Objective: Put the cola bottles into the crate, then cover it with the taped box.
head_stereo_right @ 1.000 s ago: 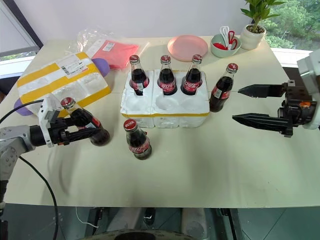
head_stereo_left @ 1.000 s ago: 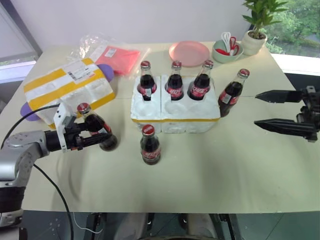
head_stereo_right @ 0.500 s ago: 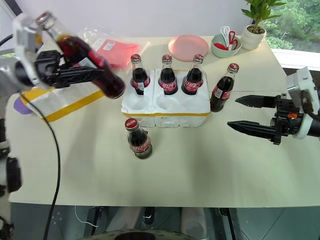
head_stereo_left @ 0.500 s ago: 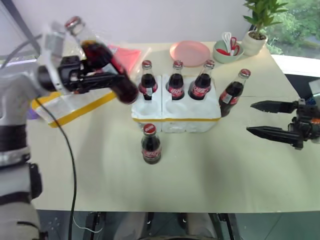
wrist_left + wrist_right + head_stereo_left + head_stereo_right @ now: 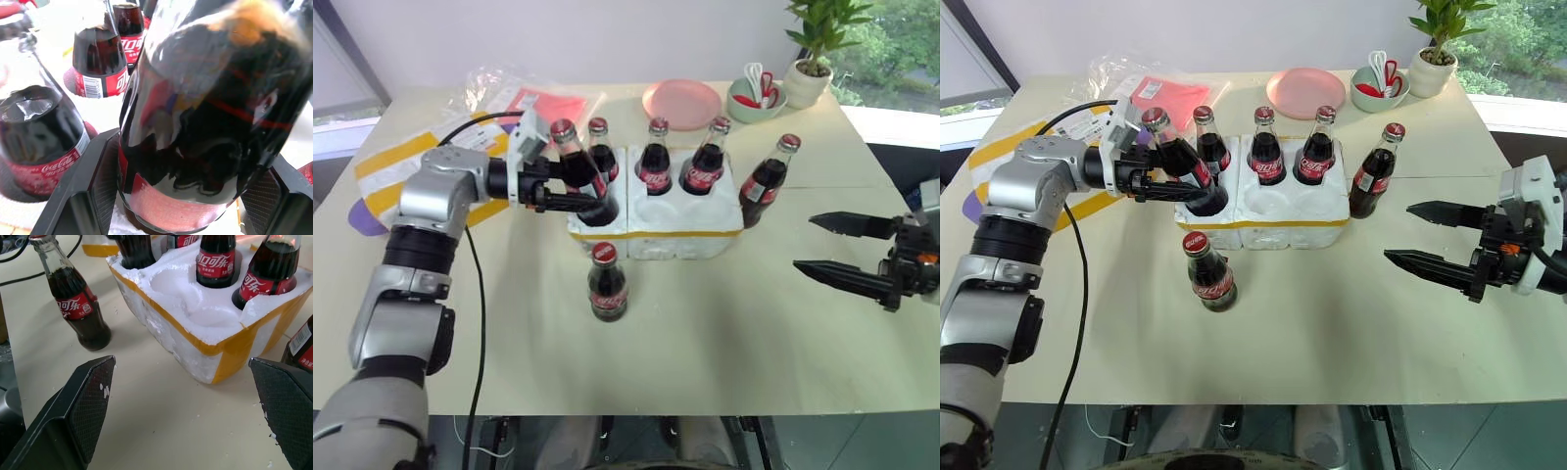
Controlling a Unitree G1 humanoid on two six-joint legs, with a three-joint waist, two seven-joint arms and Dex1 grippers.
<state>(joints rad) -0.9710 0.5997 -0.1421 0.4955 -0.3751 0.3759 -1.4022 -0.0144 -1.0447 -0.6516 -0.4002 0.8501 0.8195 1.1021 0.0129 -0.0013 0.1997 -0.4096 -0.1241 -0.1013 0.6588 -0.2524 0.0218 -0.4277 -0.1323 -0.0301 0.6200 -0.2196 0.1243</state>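
Desk (image 5: 724,323): six cola bottles (image 5: 609,284), one crate (image 5: 656,220).
Left end effector (image 5: 582,196) pinches a tilted bottle (image 5: 1180,166) over the crate; right end effector (image 5: 837,250) spread, level.

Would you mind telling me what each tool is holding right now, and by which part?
The left tool grips a tilted cola bottle around its lower body. The right tool is open and holds nothing.

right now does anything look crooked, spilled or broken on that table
Nothing spilled. The bottle in the left gripper leans, its base over the crate's front-left well, not seated. The crate's foam edge looks crumbled, with white crumbs beside it.
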